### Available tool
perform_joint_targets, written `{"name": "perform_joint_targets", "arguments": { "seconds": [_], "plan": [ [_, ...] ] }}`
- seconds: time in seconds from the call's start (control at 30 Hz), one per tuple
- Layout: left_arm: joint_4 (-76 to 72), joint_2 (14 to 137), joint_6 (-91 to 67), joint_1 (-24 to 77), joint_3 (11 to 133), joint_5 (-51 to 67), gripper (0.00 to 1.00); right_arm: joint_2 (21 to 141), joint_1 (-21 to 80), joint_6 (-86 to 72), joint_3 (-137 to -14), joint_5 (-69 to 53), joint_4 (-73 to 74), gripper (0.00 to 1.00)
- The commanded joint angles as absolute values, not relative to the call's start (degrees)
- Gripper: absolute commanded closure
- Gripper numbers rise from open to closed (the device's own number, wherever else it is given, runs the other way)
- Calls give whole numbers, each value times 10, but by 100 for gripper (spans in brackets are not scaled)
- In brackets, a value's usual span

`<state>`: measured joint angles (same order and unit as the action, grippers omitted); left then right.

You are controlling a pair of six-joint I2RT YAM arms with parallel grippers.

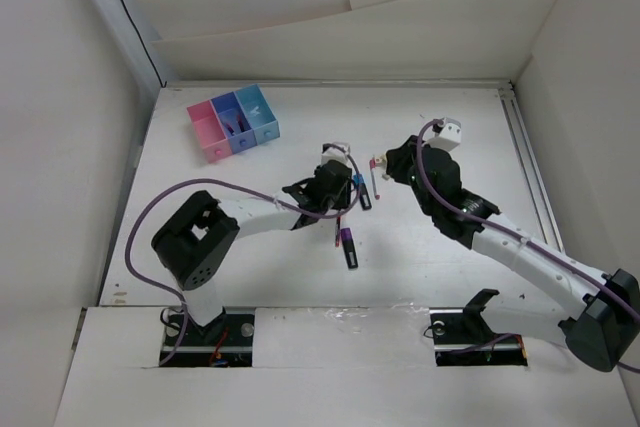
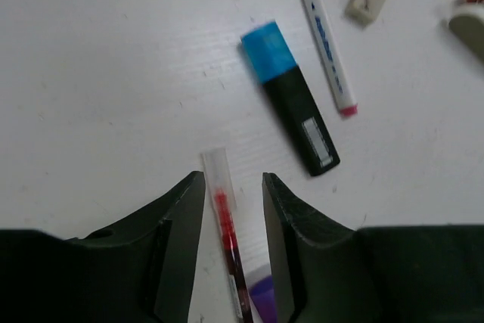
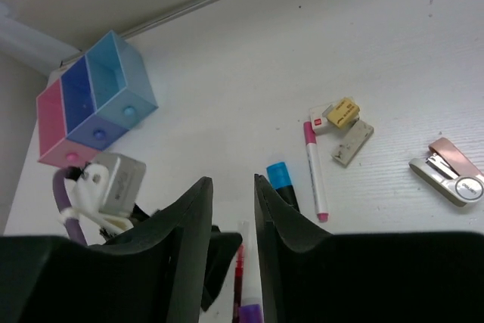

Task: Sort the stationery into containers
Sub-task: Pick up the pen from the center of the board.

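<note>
1. Step in hand, my read: pick-up of the thin red pen (image 2: 224,213). The left gripper (image 2: 231,183) sat low over the tabletop (image 2: 98,73), jaws parted and straddling the pen, one on each side. Neither visibly touched it, so it was not grasped.
2. The pen lay flat on the tabletop. Its clear cap end poked out ahead of the jaws. The other end ran back under the wrist, just beside a purple-ended marker (image 2: 263,296).
3. The right gripper (image 3: 232,181) hung above the same cluster with its jaws slightly apart. Nothing was between them, only the red pen and purple-ended marker on the tabletop below, seen through the gap. It looked idle.
4. Other loose items were close by. A blue-capped marker (image 2: 291,115) lay near the red pen and a pink pen (image 2: 324,32) beyond it. The erasers (image 3: 353,143) and a stapler (image 3: 450,179) lay farther out.
5. The containers (image 1: 233,125) stood well apart from the pile, at the far left of the tabletop: pink, purple-blue and light blue in a row. The top view showed something dark in the middle bin, too small to name.
6. Progress, judged: partial at best, with most pieces not yet binned.
7. The next move called for:
   - centring the jaws on the pen barrel, since it's thin and likely to roll or pivot if caught off-centre;
   - closing on it and lifting straight up, clear of the purple-ended marker;
   - carrying it to the bins at far left. I couldn't tell which bin pens belonged in.
   - keeping the right arm out of that path.
</note>
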<state>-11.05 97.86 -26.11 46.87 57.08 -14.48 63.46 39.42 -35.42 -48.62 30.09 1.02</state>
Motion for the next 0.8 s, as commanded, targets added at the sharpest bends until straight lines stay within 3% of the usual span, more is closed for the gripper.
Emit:
{"name": "perform_joint_targets", "arguments": {
  "seconds": [0.0, 0.27, 0.5, 0.6, 0.77],
  "plan": [
    [-109, 969, -288, 497, 561, -206, 66, 634, 388, -355, -485, 315, 2, 65],
    [-110, 1007, -296, 520, 548, -223, 63, 634, 383, -355, -485, 309, 2, 62],
    [-77, 1060, -296, 543, 584, -276, 67, 640, 383, -355, -490, 293, 2, 61],
    [-71, 1077, -290, 543, 598, -282, 74, 640, 383, -355, -490, 287, 2, 61],
    [-66, 1084, -290, 543, 603, -301, 98, 640, 383, -355, -490, 287, 2, 61]
  ]
}}
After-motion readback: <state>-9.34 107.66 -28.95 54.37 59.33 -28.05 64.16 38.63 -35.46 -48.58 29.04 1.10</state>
